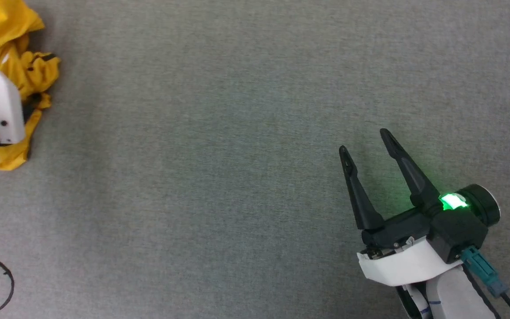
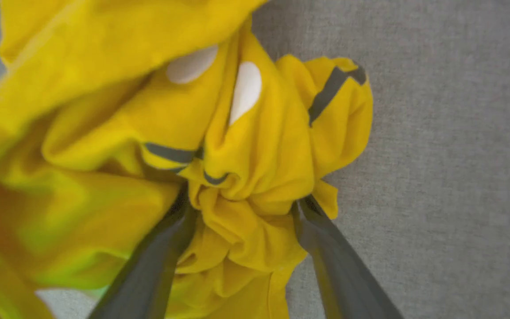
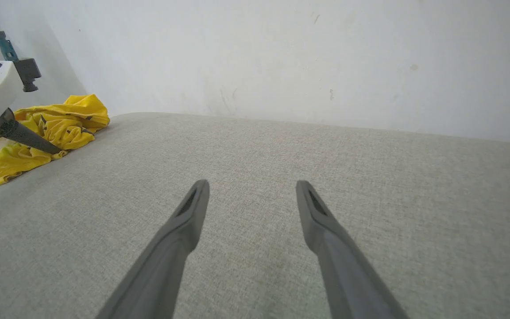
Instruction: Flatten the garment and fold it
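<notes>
A grey woven cloth surface (image 1: pixel 219 177) spreads flat and wide, its far edge rounded below a plain white wall (image 3: pixel 255 57) with a few faint scuffs and specks. A thin black cord (image 1: pixel 12 281) loops on the cloth at the near left; the light is soft and even

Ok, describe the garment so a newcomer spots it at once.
Start with the wide grey fabric surface; go to its far left edge, where the left gripper is. The garment is the crumpled heap there, the one bright yellow thing, with dark stripes and white patches.
</notes>
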